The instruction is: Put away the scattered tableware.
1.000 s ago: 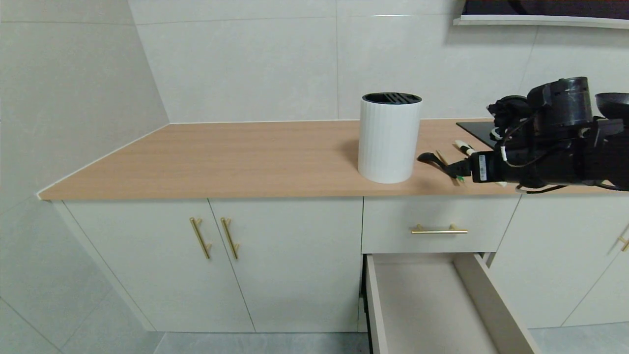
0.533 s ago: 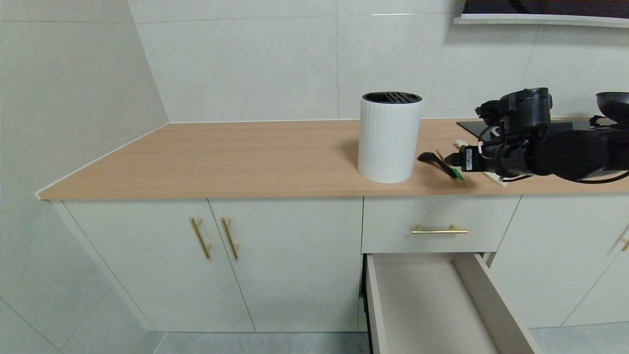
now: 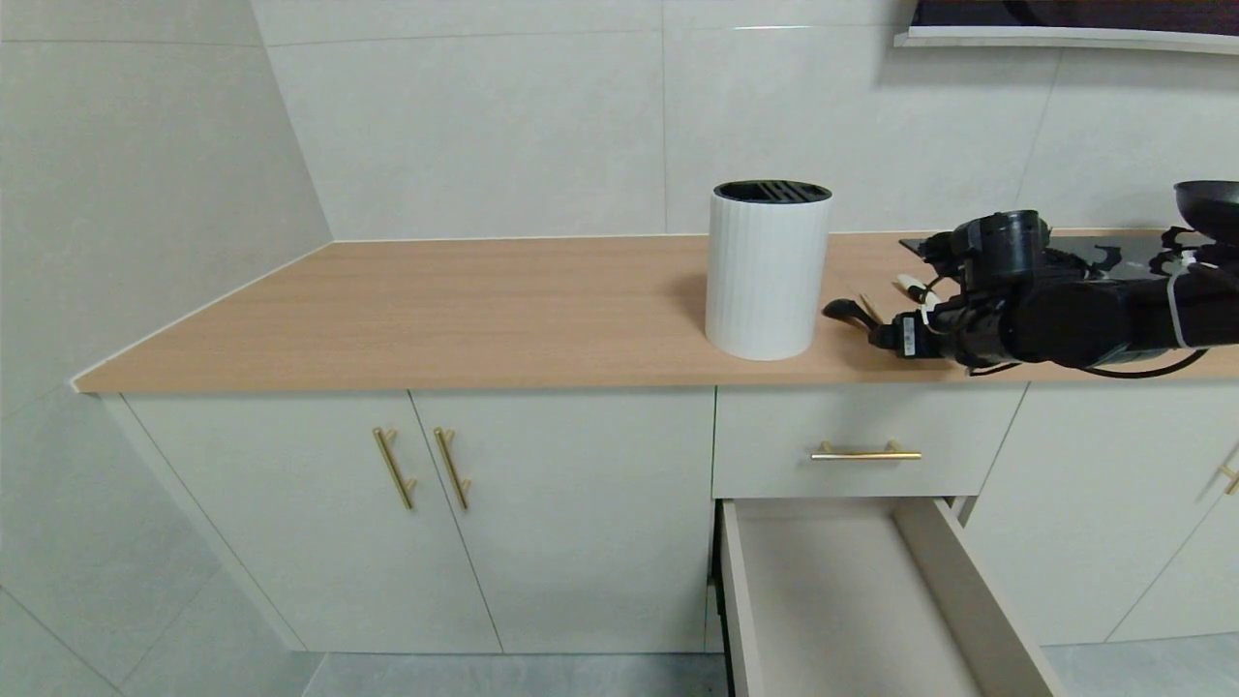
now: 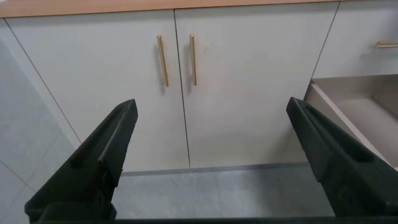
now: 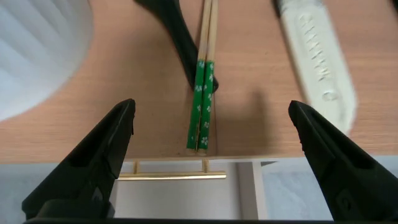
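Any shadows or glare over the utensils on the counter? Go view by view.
Head view: the white holder throws a soft shadow onto the counter on its left, and a thin bright streak sits on the wall tile. Right wrist view: the chopsticks are evenly lit, with a faint shadow beside their green ends and no glare. Left wrist view: the cabinet doors are in flat, even light.

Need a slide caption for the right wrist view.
Open right gripper poised over green-tipped chopsticks lying beside a black spoon near the countertop edge.
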